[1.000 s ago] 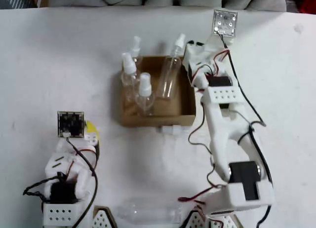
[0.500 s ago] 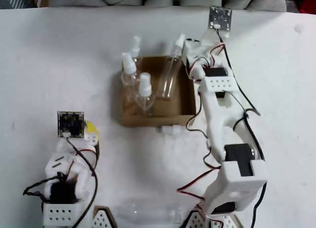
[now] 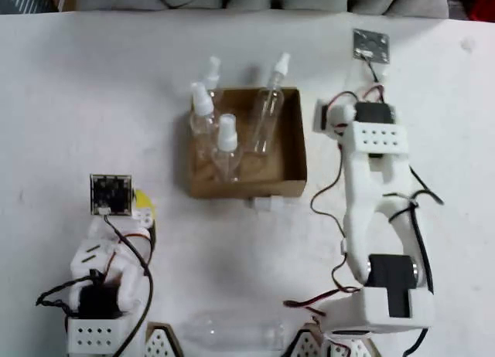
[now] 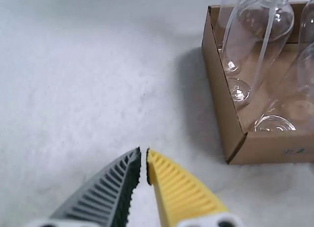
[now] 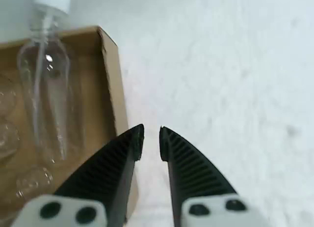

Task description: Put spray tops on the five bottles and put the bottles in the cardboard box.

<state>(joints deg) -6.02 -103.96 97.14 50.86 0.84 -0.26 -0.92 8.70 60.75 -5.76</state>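
Note:
The cardboard box sits mid-table with several clear bottles with white spray tops in it; the tallest one leans against its far right corner. One more clear bottle lies flat at the table's near edge. A loose white spray top lies just in front of the box. My right gripper hangs beside the box's right wall, its black fingers slightly open and holding nothing. My left gripper rests at the near left, its grey and yellow fingers shut on nothing.
In the right wrist view the box wall lies just beside the fingertips, with the leaning bottle behind it. The left wrist view has the box corner and standing bottles. Bare white table surrounds the box.
My right gripper has let go of the leaning bottle and pulled away to the right, out past the box wall. The bottle stays in the box. The left arm has not moved.

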